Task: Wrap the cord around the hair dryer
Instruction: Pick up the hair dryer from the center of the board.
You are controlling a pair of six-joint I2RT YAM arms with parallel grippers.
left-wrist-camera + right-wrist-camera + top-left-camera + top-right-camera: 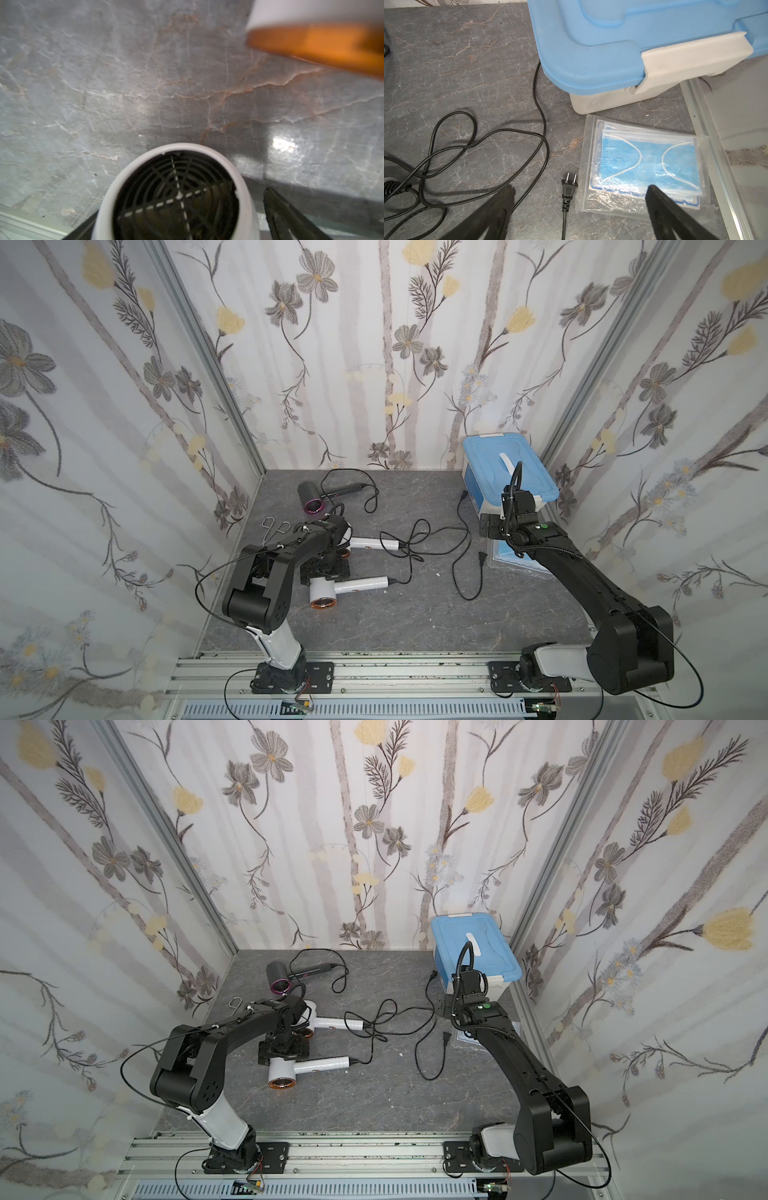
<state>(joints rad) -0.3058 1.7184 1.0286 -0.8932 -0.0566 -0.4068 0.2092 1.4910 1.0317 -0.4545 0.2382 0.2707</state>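
Note:
A white hair dryer [332, 591] with an orange nozzle lies at the front left, and its black cord [415, 539] runs off in tangled loops across the middle of the floor. My left gripper [326, 570] is low over the dryer's head. In the left wrist view the dryer's rear grille [176, 197] sits between the open jaws, and a gap shows beside one finger [280, 212]. My right gripper [580, 188] hangs open above a loose plug [569, 187], holding nothing.
A second white hair dryer [365, 542] and a black one [316, 495] lie behind the left arm. Metal scissors [274, 526] lie at the left. A blue-lidded box [509, 472] stands at the back right, with a packet of face masks [643, 166] in front of it.

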